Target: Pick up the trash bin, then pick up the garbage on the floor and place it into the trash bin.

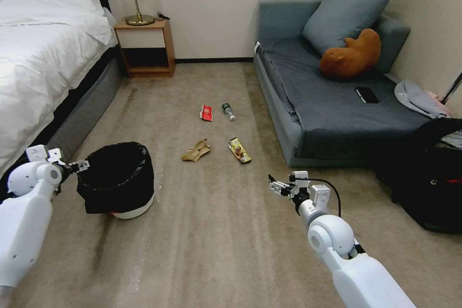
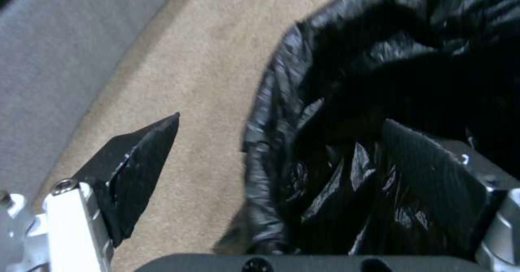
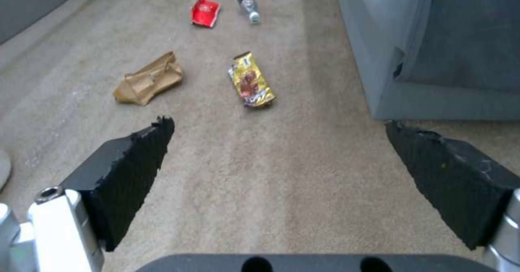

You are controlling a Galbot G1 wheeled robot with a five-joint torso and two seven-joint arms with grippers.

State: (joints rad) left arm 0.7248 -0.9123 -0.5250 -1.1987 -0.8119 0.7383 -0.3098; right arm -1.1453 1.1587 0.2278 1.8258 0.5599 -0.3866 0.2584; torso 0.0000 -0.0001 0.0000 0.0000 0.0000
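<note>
The trash bin [image 1: 115, 180] stands on the carpet at my left, white with a crinkled black bag [image 2: 379, 81] over its rim. My left gripper [image 1: 82, 166] [image 2: 279, 150] is open and straddles that rim, one finger outside and one inside. The garbage lies ahead on the floor: a red packet [image 1: 206, 112] [image 3: 204, 11], a small bottle [image 1: 228, 110] [image 3: 248, 5], a crumpled brown paper bag [image 1: 196, 150] [image 3: 147, 79] and a yellow-brown wrapper [image 1: 239, 149] [image 3: 251, 81]. My right gripper [image 1: 276, 186] [image 3: 279, 142] hovers open above the carpet, short of the wrapper.
A bed [image 1: 43, 57] runs along the left, close behind the bin. A nightstand [image 1: 144, 43] stands at the back wall. The grey sofa [image 1: 327, 101] on the right carries a plush toy [image 1: 350, 55] and a black phone [image 1: 367, 95]. A black backpack [image 1: 428, 173] sits at far right.
</note>
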